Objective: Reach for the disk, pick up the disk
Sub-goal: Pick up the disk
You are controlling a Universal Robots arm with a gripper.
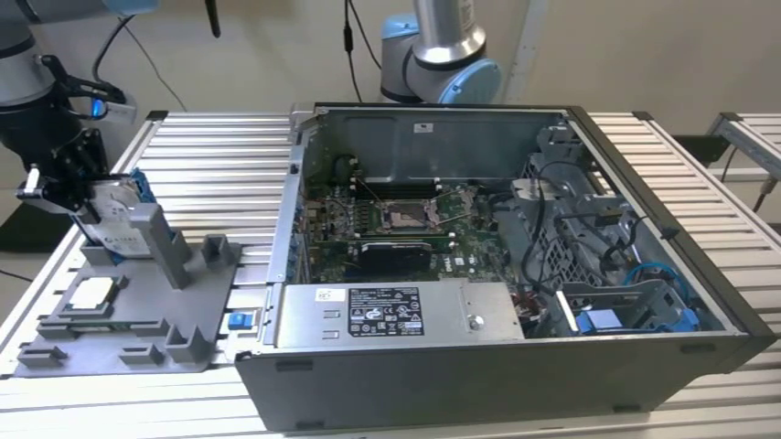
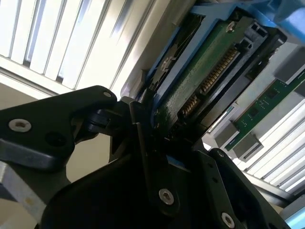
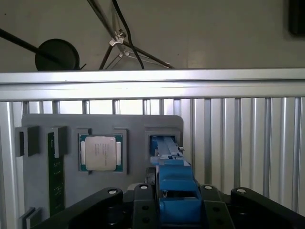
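Far on the exterior view's left, gripper [image 1: 76, 197] is on the disk [image 1: 116, 219]: jaws sit one on each flat side and look pinched onto it, no gap seen in either wrist view. Disk stands on edge in a slot at the back corner of the gray tray [image 1: 134, 343], leaning slightly, bottom edge apparently not yet out of the slot. Key relation: the disk lies straight ahead of the claw, with its long axis running from the jaws down into the slot, in line with the gripper, not across it. In the first wrist view the disk [image 3: 174, 191] runs out from between the jaws toward the slot. Chip [image 1: 91, 293] lies flat on the tray, near the disk but apart. Open PC case [image 1: 488, 384] sits to the right, well apart from the claw.
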